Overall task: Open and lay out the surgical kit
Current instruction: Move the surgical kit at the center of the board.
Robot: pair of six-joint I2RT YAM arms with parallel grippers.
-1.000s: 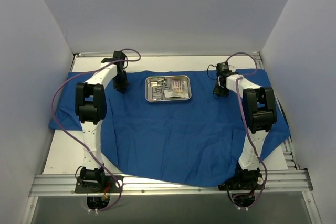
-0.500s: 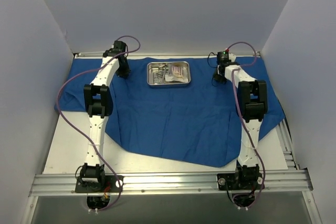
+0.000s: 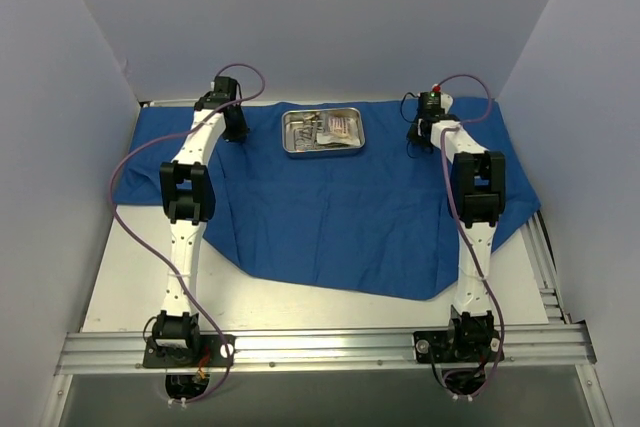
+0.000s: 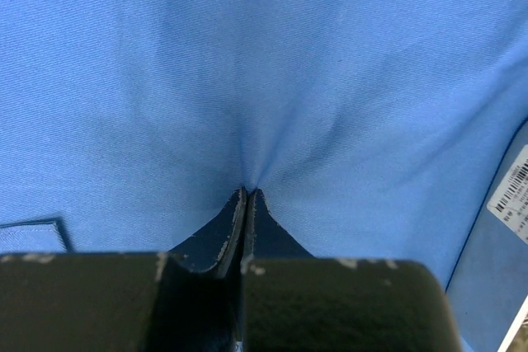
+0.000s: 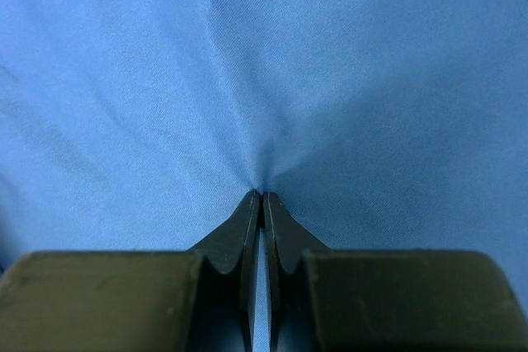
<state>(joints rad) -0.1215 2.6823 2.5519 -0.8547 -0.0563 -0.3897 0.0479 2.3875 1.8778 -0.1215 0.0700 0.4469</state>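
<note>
The royal-blue cloth wrap [image 3: 330,217] lies unfolded over the far part of the table. On it at the back centre stands the small steel tray [image 3: 322,152], with silver clamps [image 3: 305,130] and packets [image 3: 340,129] inside. My left gripper [image 3: 236,133] is left of the tray, shut on a pinch of the cloth [image 4: 247,80], which puckers at the fingertips [image 4: 235,208]. My right gripper [image 3: 416,137] is right of the tray, likewise shut on a fold of cloth [image 5: 264,80] that gathers at its tips. Tweezers cannot be made out.
White tabletop [image 3: 120,287] shows bare in front of the cloth's near edge. An aluminium rail [image 3: 320,347] runs along the front by the arm bases. Grey walls close in left, right and back. A barcode label [image 4: 511,191] shows at the left wrist view's right edge.
Both arms have stretched toward the back wall, dragging the cloth and the tray on it away from the front edge. More bare table now shows in front.
</note>
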